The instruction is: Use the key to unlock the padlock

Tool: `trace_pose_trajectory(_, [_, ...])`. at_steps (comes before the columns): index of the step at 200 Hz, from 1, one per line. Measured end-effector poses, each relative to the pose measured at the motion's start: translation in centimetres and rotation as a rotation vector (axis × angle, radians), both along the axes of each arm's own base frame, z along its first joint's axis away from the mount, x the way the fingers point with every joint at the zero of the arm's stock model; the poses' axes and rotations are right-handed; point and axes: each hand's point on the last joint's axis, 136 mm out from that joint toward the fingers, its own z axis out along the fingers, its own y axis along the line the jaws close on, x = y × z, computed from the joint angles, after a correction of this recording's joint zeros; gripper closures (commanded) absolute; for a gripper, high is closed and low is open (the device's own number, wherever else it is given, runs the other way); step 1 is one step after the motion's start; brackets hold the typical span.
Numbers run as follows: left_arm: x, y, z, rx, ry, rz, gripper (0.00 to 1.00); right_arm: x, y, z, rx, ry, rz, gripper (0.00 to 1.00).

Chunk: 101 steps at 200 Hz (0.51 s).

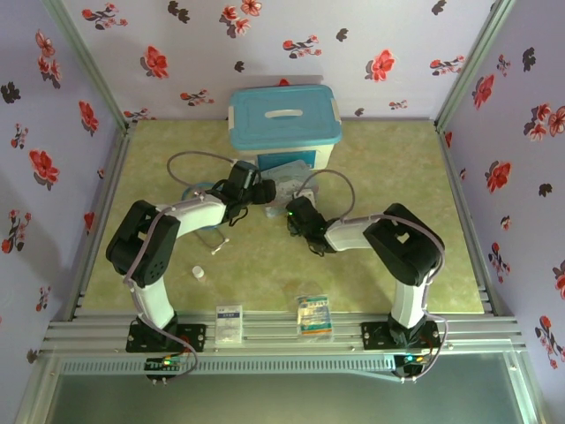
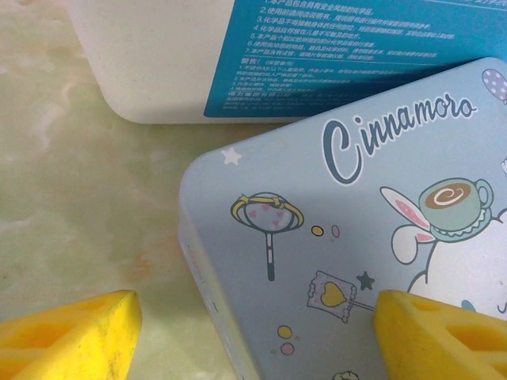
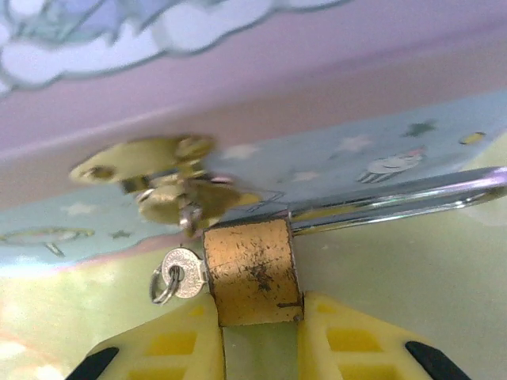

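- The left gripper [image 2: 257,317] hangs wide open with nothing in it, over the corner of a pale-blue cartoon tin [image 2: 356,261]. The lid reads "Cinnamoro" in script.
- Behind the tin, a white storage box [image 2: 158,63] carries a blue label of Chinese print too fine to read.
- The key [image 3: 181,273], a small silver head on a thin ring, sits against the left face of the padlock [image 3: 253,269]. Whether it is in the keyway I cannot tell. It is probably light, thin and slippery, best pinched flat across the head.
- The padlock lies on its side on the tabletop [image 3: 412,301] just beside the tin, its chrome shackle [image 3: 396,202] pointing right. It looks rigid and dense for its size; the flat brass sides are where to hold it, leaving the key end clear.
- The right gripper [image 3: 257,321] stands nearly shut, its yellow fingers pressed on the padlock's two sides, apparently gripping it.
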Motion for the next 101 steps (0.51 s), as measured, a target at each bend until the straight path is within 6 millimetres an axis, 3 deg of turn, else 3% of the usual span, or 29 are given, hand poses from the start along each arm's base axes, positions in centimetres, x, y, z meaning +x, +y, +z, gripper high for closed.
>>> trace_pose_trajectory(37, [0.1,0.0,0.0,-0.005,-0.006,0.001,0.24,0.1,-0.5,0.4,0.253,-0.01,-0.066,0.95])
trace_pose_trajectory(101, [0.2,0.2,-0.1,-0.011,-0.014,0.004,0.24,0.8,-1.6,1.1,0.527,-0.033,-0.151,0.98])
